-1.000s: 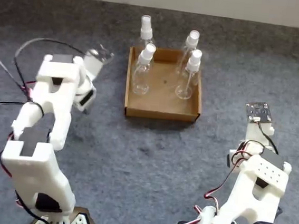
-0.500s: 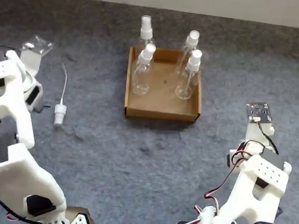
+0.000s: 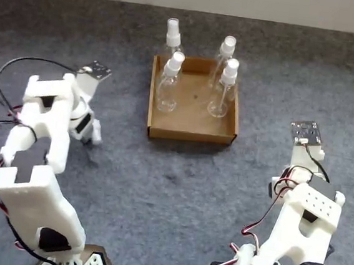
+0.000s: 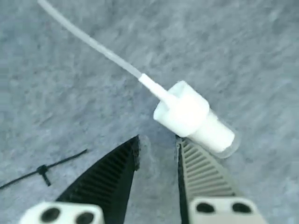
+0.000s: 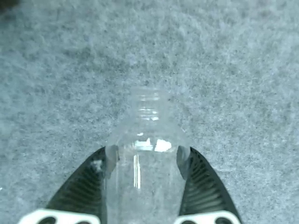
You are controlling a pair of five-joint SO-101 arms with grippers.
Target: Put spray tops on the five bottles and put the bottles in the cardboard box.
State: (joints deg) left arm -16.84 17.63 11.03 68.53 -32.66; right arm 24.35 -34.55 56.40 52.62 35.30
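A white spray top (image 4: 192,116) with a long dip tube (image 4: 88,41) lies on the grey carpet. My left gripper (image 4: 157,142) hangs open just short of it, one fingertip beside the cap. In the high view the left arm (image 3: 54,105) covers that spot, left of the cardboard box (image 3: 191,132). My right gripper (image 5: 145,156) is shut on a clear bottle (image 5: 142,154) whose threaded neck is bare. The right arm (image 3: 304,207) stands at the front right. Several capped bottles (image 3: 169,81) stand in the box or at its back edge.
A black cable tie (image 4: 43,170) lies on the carpet near the left gripper. A black cable (image 3: 27,65) loops over the left arm. Open carpet stretches between the two arms in front of the box.
The left arm swung out to the left, baring the spray top on the carpet, then came back down over it. The right arm and the box have not moved.
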